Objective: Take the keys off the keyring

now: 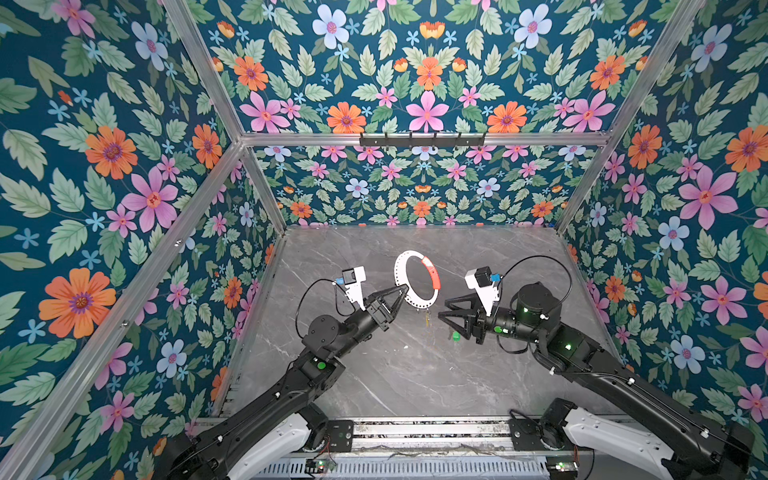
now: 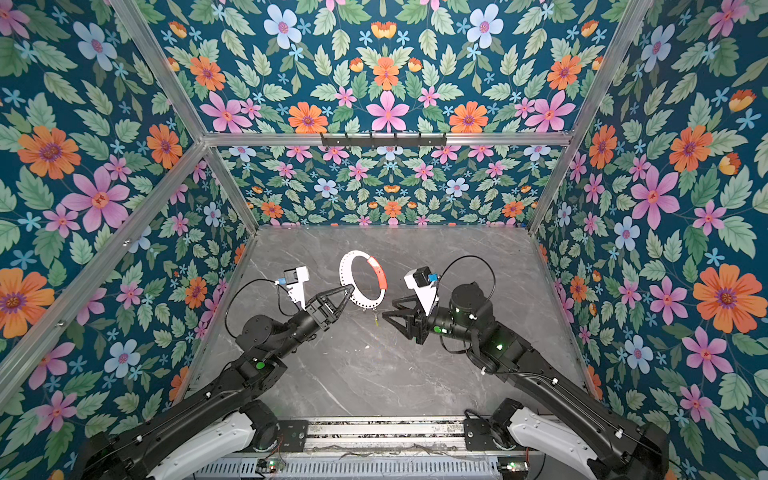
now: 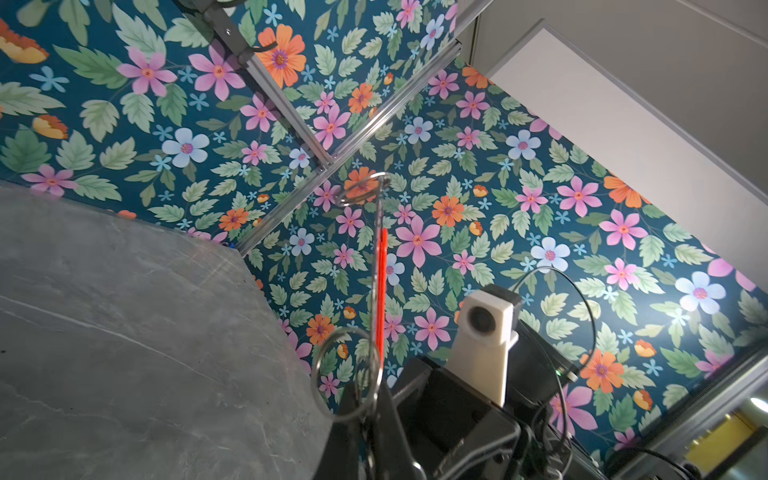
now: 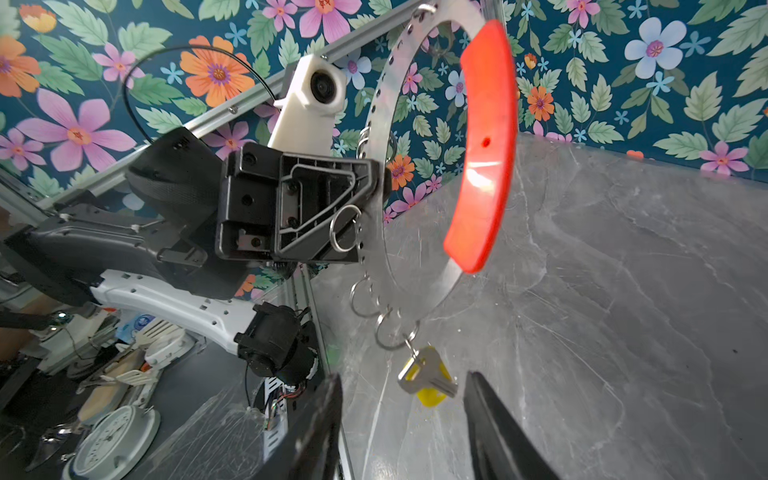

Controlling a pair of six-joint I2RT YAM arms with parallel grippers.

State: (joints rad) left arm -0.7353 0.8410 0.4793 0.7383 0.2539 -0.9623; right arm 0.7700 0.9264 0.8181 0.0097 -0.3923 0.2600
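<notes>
Your left claw [image 1: 404,288] is clamped tight on the keyring [image 1: 398,272], pinching the perforated rim low on the side nearest that arm. The keyring stands upright in the air, clear of the tabletop [image 1: 415,374], about midway between your two arms. In both top views you see it as a pale silvery hoop. Its red arc [image 1: 432,272] runs along the side facing your right arm. In the left wrist view you look at it edge-on, rising straight out of the closed fingers. Several bare split rings [image 4: 363,297] dangle from holes along the rim. The yellow-tagged key [image 4: 424,374] hangs from one of them at the lowest point of the hoop, with its blade tilted across the tag. Your right claw [image 1: 444,308] is spread open and holds nothing. It is level with the bottom of the hoop, close to the yellow-tagged key but not touching it. In the right wrist view that key shows between the two dark fingers. The green-tagged key [image 1: 456,336] lies on the tabletop just beneath your right claw, off the keyring. In a top view only its green tag reads clearly.
</notes>
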